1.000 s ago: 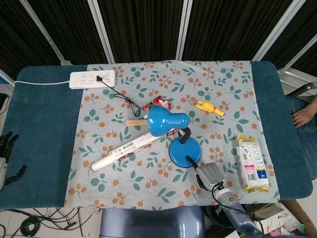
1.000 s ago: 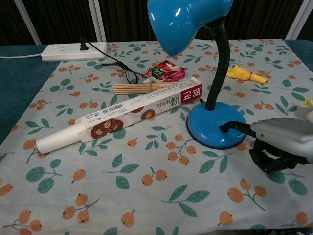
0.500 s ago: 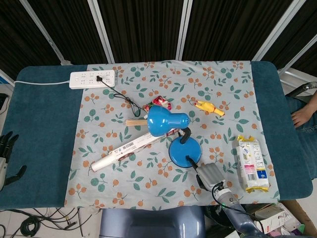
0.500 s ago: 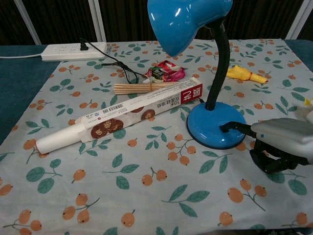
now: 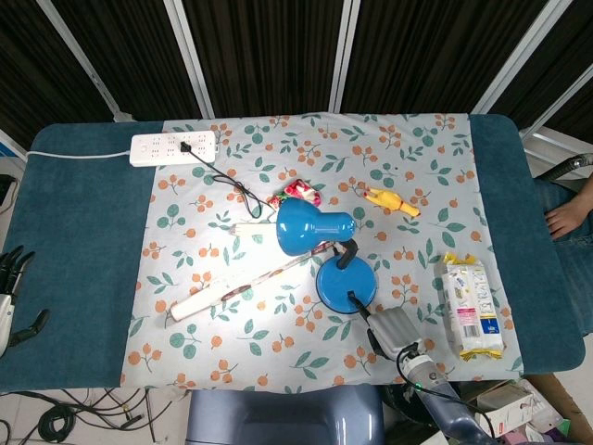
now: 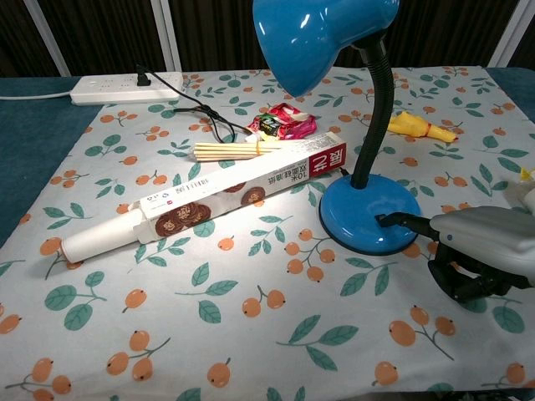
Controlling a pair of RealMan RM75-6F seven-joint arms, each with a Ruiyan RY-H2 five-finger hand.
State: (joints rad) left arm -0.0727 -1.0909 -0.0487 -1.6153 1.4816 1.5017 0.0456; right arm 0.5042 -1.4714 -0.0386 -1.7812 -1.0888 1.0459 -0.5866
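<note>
At the far left edge of the head view we saw the left hand (image 5: pixel 13 287), partly cut off by the frame; its dark fingers (image 5: pixel 11 263) were spread apart and held nothing, resting over the bare blue tabletop (image 5: pixel 83 260), well apart from everything else. The chest view did not show it at all.

Nearest those fingers, off to their right on the flowered cloth (image 5: pixel 232 343), lay a long biscuit box (image 6: pixel 242 190) with a white paper roll (image 6: pixel 96 236) sticking out of its end. In the head view a bright glare washed over this box, so its print was hard to read there. Just beyond it lay a bundle of wooden sticks (image 6: pixel 230 150), a red snack wrapper (image 6: pixel 288 123), and a black cord (image 6: pixel 196 109) running to a white power strip (image 6: pixel 125 88).

Further right stood the blue desk lamp (image 6: pixel 368 213); its shade (image 6: pixel 318 33) was cut off at the top of the chest view and hid part of the cloth behind it.

The right hand (image 6: pixel 476 259) sat just right of the lamp base, one dark fingertip (image 6: pixel 393 221) reaching onto the base's near edge, the other fingers (image 6: pixel 456 280) curled under the grey shell. We could not tell whether they closed on anything, and the frame edge cut the hand off.

Beyond those fingers lay a yellow rubber chicken (image 6: pixel 418 127); to their right, a white snack packet (image 5: pixel 473 306).
</note>
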